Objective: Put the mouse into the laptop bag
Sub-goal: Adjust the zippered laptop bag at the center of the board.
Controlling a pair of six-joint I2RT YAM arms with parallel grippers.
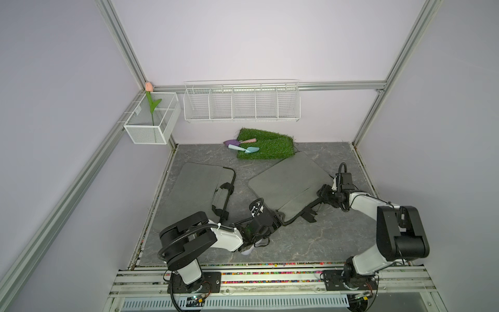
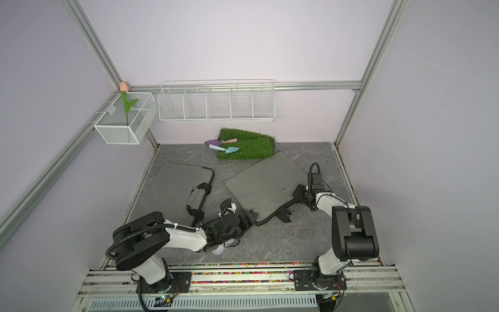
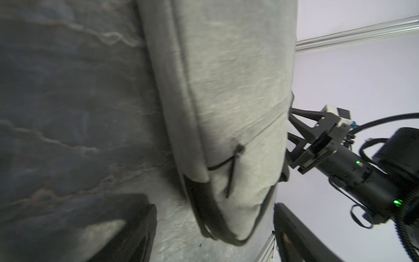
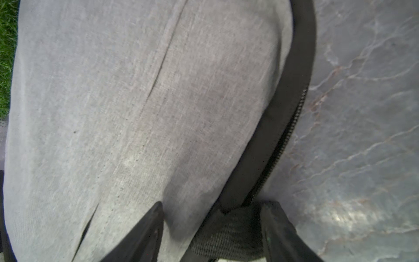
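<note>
- 2 grey bags lie flat on the bench (image 1: 310, 240): the left laptop bag (image 1: 194, 186) and the right laptop bag (image 1: 286, 183).
- The left gripper (image 3: 213, 205) is released, its jaws wide either side of the right laptop bag's near corner.
- The right gripper (image 4: 215, 203) is unclenched, astride the black webbing (image 4: 226, 231) at that bag's zip edge.
- The pale mouse (image 2: 218, 251) lies on the bench, half hidden under the left arm and outside both bags.
</note>
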